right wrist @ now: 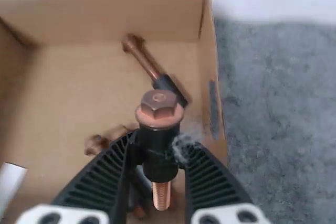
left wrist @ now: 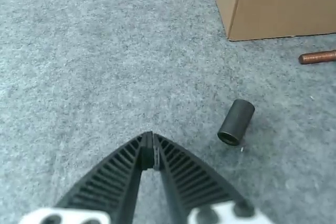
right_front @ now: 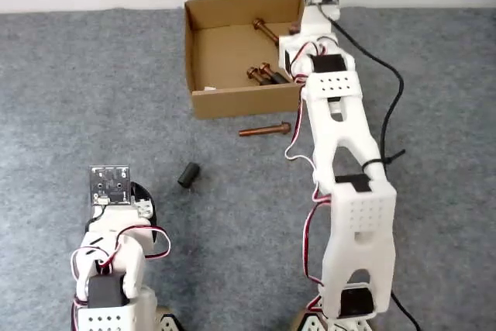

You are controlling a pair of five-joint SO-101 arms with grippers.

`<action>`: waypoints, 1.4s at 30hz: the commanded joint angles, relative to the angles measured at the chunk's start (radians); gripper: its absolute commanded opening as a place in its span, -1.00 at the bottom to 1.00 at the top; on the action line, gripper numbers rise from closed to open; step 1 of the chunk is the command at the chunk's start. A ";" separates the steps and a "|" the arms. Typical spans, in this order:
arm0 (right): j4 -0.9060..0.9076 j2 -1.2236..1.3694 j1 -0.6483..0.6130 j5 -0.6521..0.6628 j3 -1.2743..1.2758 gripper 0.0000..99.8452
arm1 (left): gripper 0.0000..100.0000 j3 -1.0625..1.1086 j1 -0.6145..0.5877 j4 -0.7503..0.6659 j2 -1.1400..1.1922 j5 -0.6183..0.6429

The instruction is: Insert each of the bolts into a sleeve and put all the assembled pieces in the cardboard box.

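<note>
My right gripper [right wrist: 157, 148] hangs over the cardboard box [right wrist: 105, 19], shut on a black sleeve with a copper bolt [right wrist: 159, 114] through it, the hex head facing the camera. Below it in the box lie one assembled piece [right wrist: 152, 72] and more copper bolt heads [right wrist: 102, 141]. In the high view the box [right_front: 203, 44] holds assembled pieces [right_front: 263, 75]. A loose copper bolt [right_front: 265, 129] lies on the carpet just in front of the box. A lone black sleeve [left wrist: 236, 122] lies on its side, ahead of my left gripper [left wrist: 152, 148], which is shut with nothing in it.
Grey carpet covers the whole table. The right arm [right_front: 341, 137] stretches from the near edge to the box's right side, beside the loose bolt. A black cable [right_front: 391, 91] trails right of it. The box's near corner [left wrist: 273, 9] stands beyond the sleeve.
</note>
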 commanded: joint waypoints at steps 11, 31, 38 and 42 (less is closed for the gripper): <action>0.259 0.148 0.025 0.018 -0.262 -0.95 | -0.99 -0.008 -0.006 -0.025 -0.002 -0.006; 0.344 -0.027 0.021 0.018 -0.265 -0.99 | -0.99 -0.008 -0.068 -0.032 -0.002 -0.005; 0.507 -0.145 -0.070 0.012 -0.264 -0.98 | -0.99 -0.008 -0.071 -0.032 -0.002 -0.003; 0.654 -0.186 -0.150 0.009 -0.264 -0.98 | -0.99 -0.008 -0.071 -0.032 -0.002 -0.003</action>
